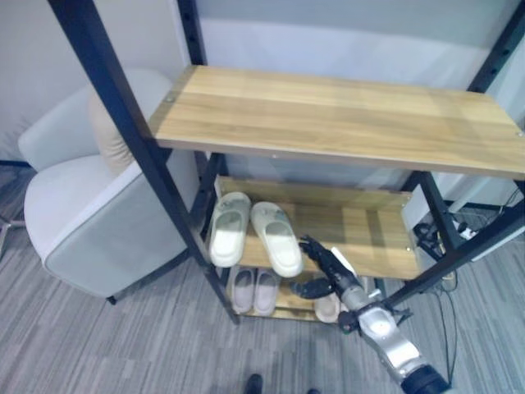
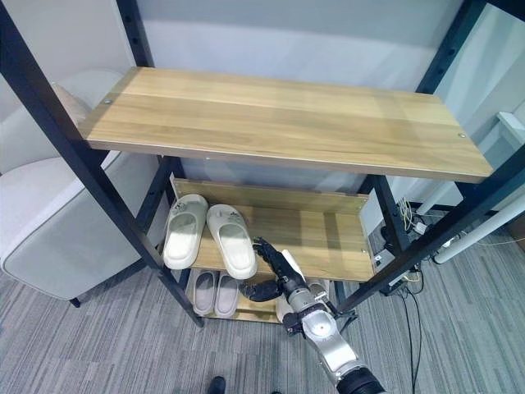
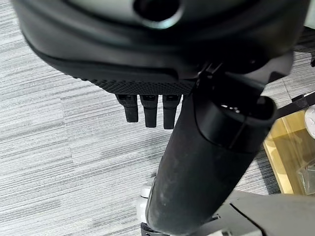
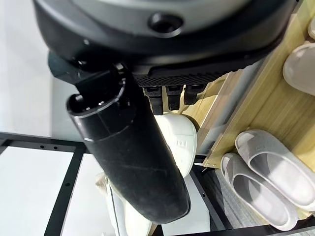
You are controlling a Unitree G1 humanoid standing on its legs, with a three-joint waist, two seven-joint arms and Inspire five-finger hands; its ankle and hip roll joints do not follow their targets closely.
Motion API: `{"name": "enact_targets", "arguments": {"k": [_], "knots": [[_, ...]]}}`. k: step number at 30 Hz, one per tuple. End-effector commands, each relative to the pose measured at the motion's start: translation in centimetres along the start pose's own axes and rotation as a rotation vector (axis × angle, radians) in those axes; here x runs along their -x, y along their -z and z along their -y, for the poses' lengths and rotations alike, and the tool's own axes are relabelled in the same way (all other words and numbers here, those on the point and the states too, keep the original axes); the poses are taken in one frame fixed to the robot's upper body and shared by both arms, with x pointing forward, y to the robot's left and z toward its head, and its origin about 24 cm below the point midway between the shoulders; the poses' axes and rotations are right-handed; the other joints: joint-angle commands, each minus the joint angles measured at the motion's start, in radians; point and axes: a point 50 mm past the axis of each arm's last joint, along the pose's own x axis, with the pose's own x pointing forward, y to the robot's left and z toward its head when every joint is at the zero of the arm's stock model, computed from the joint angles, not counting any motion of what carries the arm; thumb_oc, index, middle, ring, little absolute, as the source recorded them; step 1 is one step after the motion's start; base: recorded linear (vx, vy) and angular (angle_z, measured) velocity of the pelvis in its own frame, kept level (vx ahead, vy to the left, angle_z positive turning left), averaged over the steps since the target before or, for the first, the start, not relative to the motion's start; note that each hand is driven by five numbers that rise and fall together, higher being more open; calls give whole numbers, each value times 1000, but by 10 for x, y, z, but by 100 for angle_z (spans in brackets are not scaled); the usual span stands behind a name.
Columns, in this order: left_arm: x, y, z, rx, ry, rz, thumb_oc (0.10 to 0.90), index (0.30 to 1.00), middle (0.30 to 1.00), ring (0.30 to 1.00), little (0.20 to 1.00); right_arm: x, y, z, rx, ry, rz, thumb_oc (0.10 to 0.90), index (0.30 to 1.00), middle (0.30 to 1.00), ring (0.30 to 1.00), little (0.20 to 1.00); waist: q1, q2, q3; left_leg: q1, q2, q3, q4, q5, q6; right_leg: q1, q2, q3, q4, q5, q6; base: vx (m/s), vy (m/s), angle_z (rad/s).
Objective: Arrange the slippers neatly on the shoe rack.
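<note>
A cream pair of slippers lies side by side at the left of the rack's middle shelf (image 1: 369, 238): the left slipper (image 1: 228, 228) and the right slipper (image 1: 276, 238). My right hand (image 1: 328, 267) hovers at that shelf's front edge, just right of the right slipper, open and holding nothing. In the right wrist view a cream slipper (image 4: 179, 140) lies just past the fingers (image 4: 170, 96). On the bottom shelf rest a small pinkish-grey pair (image 1: 253, 290) and one more slipper (image 1: 327, 308), partly hidden by my hand. My left hand (image 3: 150, 110) hangs over the carpet, open and empty.
The wide wooden top shelf (image 1: 344, 119) overhangs the lower shelves. A black rack post (image 1: 139, 139) slants down at the front left. A pale grey armchair (image 1: 90, 205) stands left of the rack. The middle shelf's right half is bare wood.
</note>
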Motion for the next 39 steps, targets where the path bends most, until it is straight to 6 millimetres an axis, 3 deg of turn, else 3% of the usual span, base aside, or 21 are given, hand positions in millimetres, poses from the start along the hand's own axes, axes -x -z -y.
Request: {"name": "enact_targets", "arguments": {"k": [1, 5, 6, 9, 19, 23, 26, 39], "knots": [[-2, -8, -9, -22, -34, 1, 800, 900, 900, 900, 900, -22, -46, -13, -66, -73, 200, 800, 900, 900, 900, 900, 29, 22, 0, 93, 18, 62, -1, -129, 8, -11, -15, 25, 1, -34, 33, 21, 28, -4], [-2, -6, -8, -28, -34, -5, 800, 900, 900, 900, 900, -27, -54, -21, -83, -100, 221, 800, 900, 900, 900, 900, 35, 23, 3, 92, 18, 63, -1, -128, 8, -11, -15, 26, 1, -34, 33, 1, 3, 1], [-2, -5, -8, -28, -41, -9, 800, 900, 900, 900, 900, -35, -63, -35, -143, -137, 240, 800, 900, 900, 900, 900, 44, 23, 4, 94, 18, 63, -1, -130, 8, -9, -16, 25, 1, -34, 33, 20, 36, 0], [-2, -5, -8, -30, -44, -10, 800, 900, 900, 900, 900, -39, -68, -42, -168, -161, 247, 800, 900, 900, 900, 900, 49, 22, 3, 96, 19, 63, -1, -131, 8, -7, -15, 26, 1, -35, 32, 11, 18, -3], [-2, -4, -6, -25, -52, -18, 800, 900, 900, 900, 900, -48, -81, -56, -212, -208, 265, 800, 900, 900, 900, 900, 59, 18, -5, 108, 23, 64, -1, -135, 8, 3, -14, 28, 1, -37, 29, 2, 3, 1], [-2, -6, -7, -8, -56, -20, 800, 900, 900, 900, 900, -46, -77, -50, -178, -186, 259, 800, 900, 900, 900, 900, 54, 20, -8, 111, 24, 66, -1, -136, 8, 7, -14, 30, 1, -38, 29, 0, 0, 0], [-1, 0, -9, 68, -73, -47, 800, 900, 900, 900, 900, -36, -72, -30, -137, -113, 278, 800, 900, 900, 900, 900, 45, 23, -13, 115, 24, 67, -1, -137, 7, 11, -14, 30, 1, -39, 30, -2, -5, 1], [0, 7, -1, 87, -30, -63, 800, 900, 900, 900, 900, -13, -49, 17, -48, 63, 228, 800, 900, 900, 900, 900, 18, 31, -41, 133, 31, 75, -1, -139, 4, 25, -9, 32, 3, -42, 27, -11, -16, -1]]}}
